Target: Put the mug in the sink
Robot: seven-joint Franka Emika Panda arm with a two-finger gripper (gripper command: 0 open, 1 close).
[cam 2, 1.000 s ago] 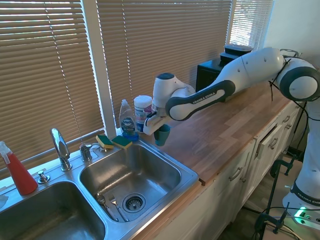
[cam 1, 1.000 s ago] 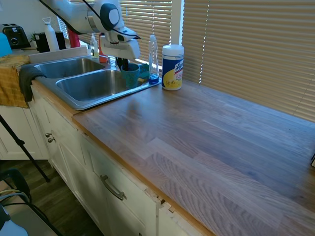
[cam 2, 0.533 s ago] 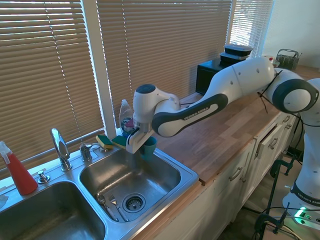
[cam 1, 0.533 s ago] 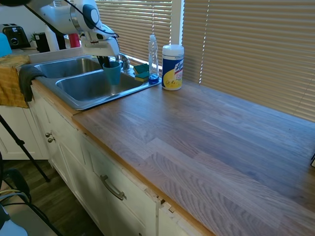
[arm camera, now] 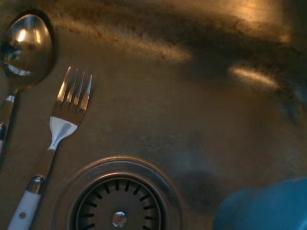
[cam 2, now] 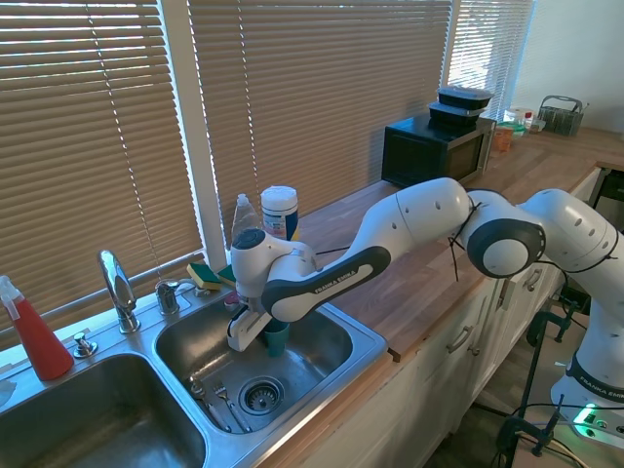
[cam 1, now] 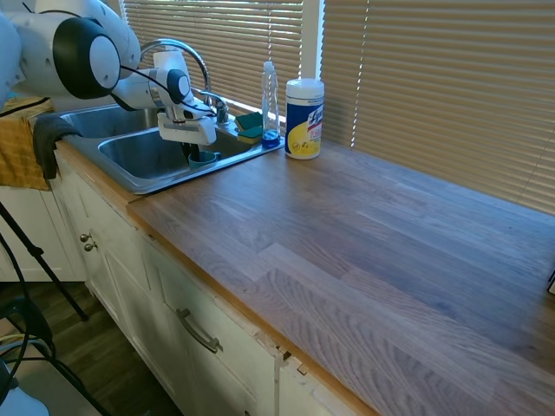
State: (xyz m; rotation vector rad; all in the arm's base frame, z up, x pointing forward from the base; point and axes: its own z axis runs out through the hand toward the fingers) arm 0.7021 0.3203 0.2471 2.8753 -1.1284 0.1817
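Observation:
The teal-blue mug hangs upright low inside the right basin of the steel sink, close above its floor. My gripper reaches down into that basin and is shut on the mug's rim. From the other side, the mug shows just below the gripper, behind the front rim of the sink. In the wrist view a blurred blue edge of the mug shows beside the drain.
A fork and a spoon lie on the basin floor by the drain. The faucet, sponges, a soap bottle and a wipes canister stand behind the sink. A red spray bottle stands at the far left.
The arm has carried the mug from above the sink's rim by the counter over the right basin and lowered it deep into the bowl.

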